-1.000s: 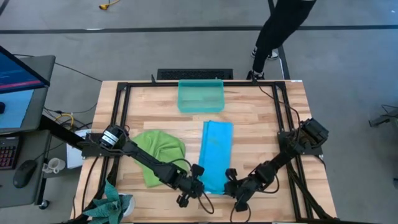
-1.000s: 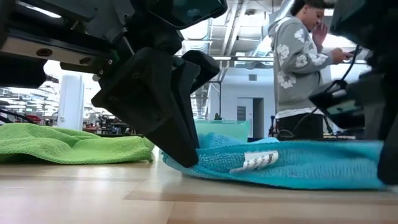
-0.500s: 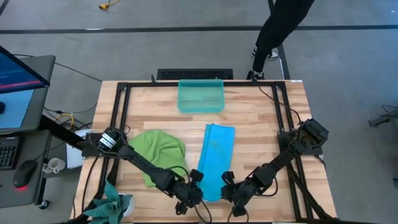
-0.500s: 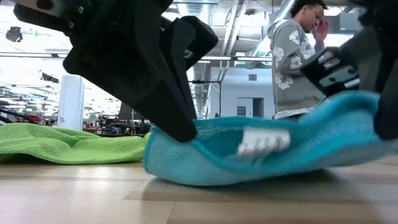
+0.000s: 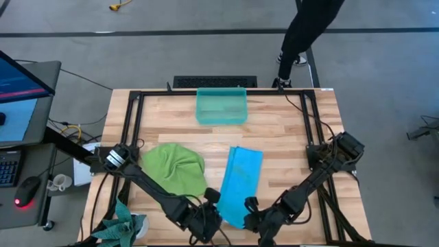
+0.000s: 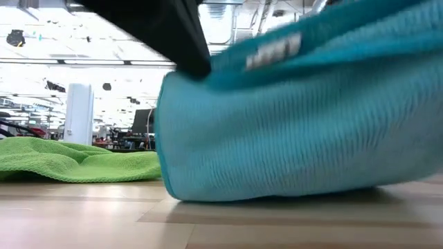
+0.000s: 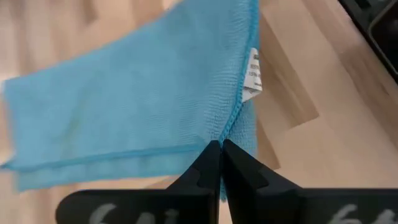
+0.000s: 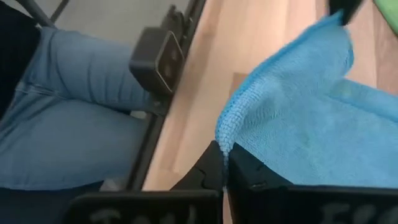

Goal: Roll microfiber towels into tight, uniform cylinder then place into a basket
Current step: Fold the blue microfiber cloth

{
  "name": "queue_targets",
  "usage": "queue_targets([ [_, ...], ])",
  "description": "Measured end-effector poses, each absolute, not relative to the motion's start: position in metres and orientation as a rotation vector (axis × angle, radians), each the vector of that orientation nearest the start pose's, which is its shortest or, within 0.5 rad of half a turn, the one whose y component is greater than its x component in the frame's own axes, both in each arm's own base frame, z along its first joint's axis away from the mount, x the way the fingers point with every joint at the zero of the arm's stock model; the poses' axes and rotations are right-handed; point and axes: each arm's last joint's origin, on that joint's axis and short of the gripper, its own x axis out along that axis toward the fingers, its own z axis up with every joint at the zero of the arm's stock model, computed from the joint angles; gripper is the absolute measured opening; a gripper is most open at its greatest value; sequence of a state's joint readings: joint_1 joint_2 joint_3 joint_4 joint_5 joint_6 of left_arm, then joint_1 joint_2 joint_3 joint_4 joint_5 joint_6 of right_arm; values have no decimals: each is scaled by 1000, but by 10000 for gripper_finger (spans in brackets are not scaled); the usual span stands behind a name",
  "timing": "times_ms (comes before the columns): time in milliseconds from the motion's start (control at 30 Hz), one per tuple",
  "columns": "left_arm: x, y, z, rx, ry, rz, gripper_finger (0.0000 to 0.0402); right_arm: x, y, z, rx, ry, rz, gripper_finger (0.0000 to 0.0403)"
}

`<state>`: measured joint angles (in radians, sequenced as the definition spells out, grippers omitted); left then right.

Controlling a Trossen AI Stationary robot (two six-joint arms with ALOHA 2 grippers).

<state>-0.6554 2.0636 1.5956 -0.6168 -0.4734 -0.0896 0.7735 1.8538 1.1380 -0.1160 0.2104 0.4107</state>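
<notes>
- The wooden worktop (image 5: 288, 130) stands on a grey floor, and a person (image 5: 305, 31) in dark clothes stands behind its far edge.
- The blue towel (image 5: 240, 182) lies folded in a long strip in the middle of the worktop, with its near end lifted up.
- The left gripper (image 7: 221, 152) is at the near edge, its jaws clamped tight on one near corner of the blue towel, next to a white tag (image 7: 252, 74).
- The right gripper (image 8: 224, 155) is just beside it, its jaws pinched on the other near corner.
- The green towel (image 5: 177, 168) lies crumpled to the left of the blue one.
- The basket (image 5: 221, 106) sits at the far edge, well apart from both towels.
</notes>
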Motion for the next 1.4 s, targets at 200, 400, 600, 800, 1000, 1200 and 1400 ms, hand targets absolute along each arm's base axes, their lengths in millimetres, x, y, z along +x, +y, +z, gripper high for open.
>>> queue_targets([
  [200,345,-267,218,576,889,-55,0,280,271,185,-22,824,372,10],
  [400,342,-268,236,670,850,57,0,278,275,201,-107,853,282,19],
  [600,350,-254,239,760,841,129,0,272,270,211,-233,918,176,9],
  [800,362,-232,238,782,870,217,0,263,254,207,-306,1019,-10,17],
  [1000,373,-212,238,799,896,269,0,261,232,205,-337,1106,-187,7],
  [1200,386,-179,223,788,952,339,0,261,206,197,-341,1187,-351,16],
  [1400,404,-145,207,763,941,395,0,261,180,178,-327,1250,-463,8],
])
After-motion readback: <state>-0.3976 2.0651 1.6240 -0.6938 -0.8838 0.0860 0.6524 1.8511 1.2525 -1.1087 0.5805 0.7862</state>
